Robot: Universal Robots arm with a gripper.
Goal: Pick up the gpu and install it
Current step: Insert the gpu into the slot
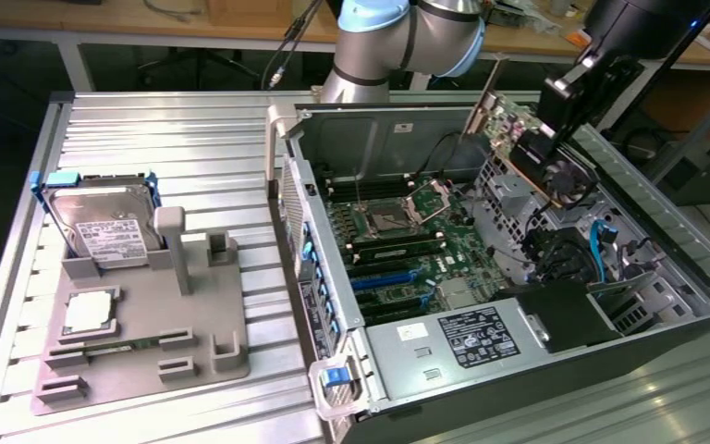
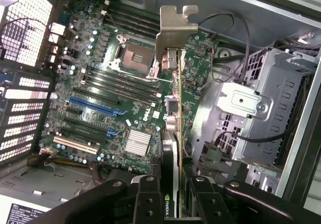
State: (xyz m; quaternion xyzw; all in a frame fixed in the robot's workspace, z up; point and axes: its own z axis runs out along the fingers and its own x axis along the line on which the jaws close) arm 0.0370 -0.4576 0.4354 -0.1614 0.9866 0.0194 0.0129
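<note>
Chassis point(image 1: 368, 129) lay open on the table point(image 1: 158, 120) with the motherboard point(image 1: 405, 250) exposed. Above the board and clear of it, the gpu point(image 1: 521, 148) hung tilted, its silver bracket point(image 2: 173, 33) at the end farthest from the gripper point(image 2: 172, 196), whose fingers point(image 2: 148, 199) pinched the card's two faces.

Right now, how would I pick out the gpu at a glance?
Find the open case on the exterior view's right. Above its far right corner, the gripper holds the gpu, tilted in the air. It is the only green card with a black fan cooler and a silver bracket at its upper end.
</note>
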